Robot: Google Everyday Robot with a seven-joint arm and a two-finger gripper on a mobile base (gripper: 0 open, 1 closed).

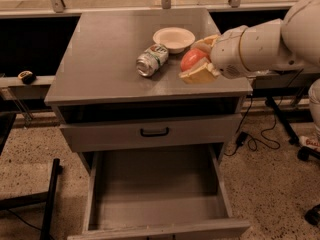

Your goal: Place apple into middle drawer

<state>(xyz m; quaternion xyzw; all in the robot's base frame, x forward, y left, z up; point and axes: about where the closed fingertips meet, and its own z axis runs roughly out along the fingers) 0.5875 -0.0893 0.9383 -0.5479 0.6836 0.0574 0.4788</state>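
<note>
My gripper (pixel 196 61) is shut on the red-orange apple (pixel 192 59) and holds it above the right front part of the cabinet top (pixel 105 59). The tan fingers (pixel 200 75) clasp the apple from above and below. The white arm reaches in from the right edge. The open drawer box (pixel 157 189), wide and grey with a flat floor, stands pulled out low at the front of the cabinet, below and left of the apple. It holds nothing.
A silver-green drink can (pixel 152 60) lies on its side on the cabinet top, left of the gripper. A white bowl (pixel 174 38) stands behind it. A shut drawer front with a black handle (pixel 154 132) sits above the open drawer. Cables lie on the floor at the right.
</note>
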